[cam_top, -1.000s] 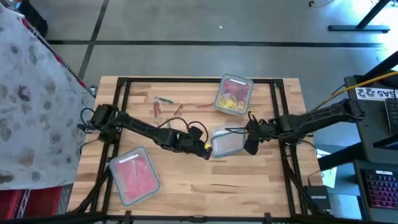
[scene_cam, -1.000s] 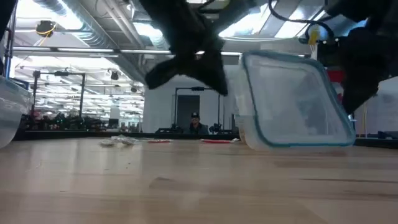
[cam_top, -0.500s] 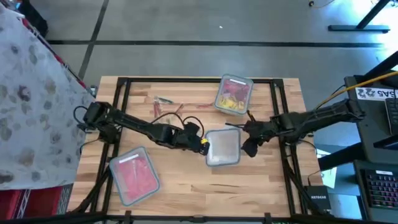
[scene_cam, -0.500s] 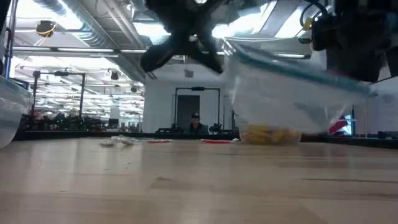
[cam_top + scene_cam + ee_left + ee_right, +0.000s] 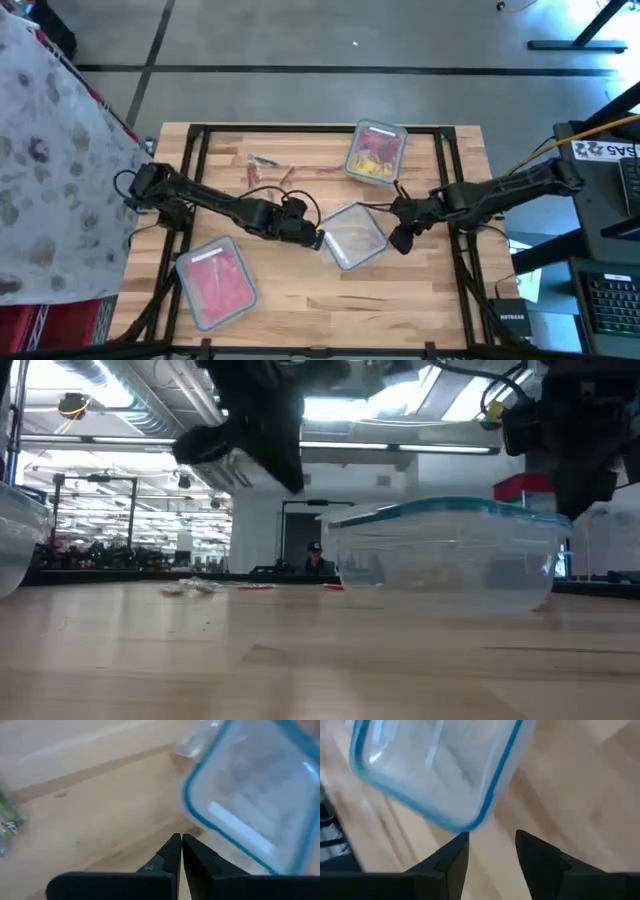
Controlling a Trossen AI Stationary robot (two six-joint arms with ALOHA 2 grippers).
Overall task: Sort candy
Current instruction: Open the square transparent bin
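Your left gripper [image 5: 177,851] sits just beside the empty box [image 5: 352,236] in the middle of the table [image 5: 420,300] — its jaws are pressed together on nothing. Your right gripper [image 5: 492,854] is on the box's other side, jaws apart. Loose candy [image 5: 262,170] lies farther back — more fills two other boxes [image 5: 376,152].

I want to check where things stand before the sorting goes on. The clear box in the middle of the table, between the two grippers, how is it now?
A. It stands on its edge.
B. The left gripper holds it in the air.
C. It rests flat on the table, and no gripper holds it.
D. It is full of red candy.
C. The clear box sits flat on the table; the left gripper is shut beside it and the right gripper is open, neither gripping it.
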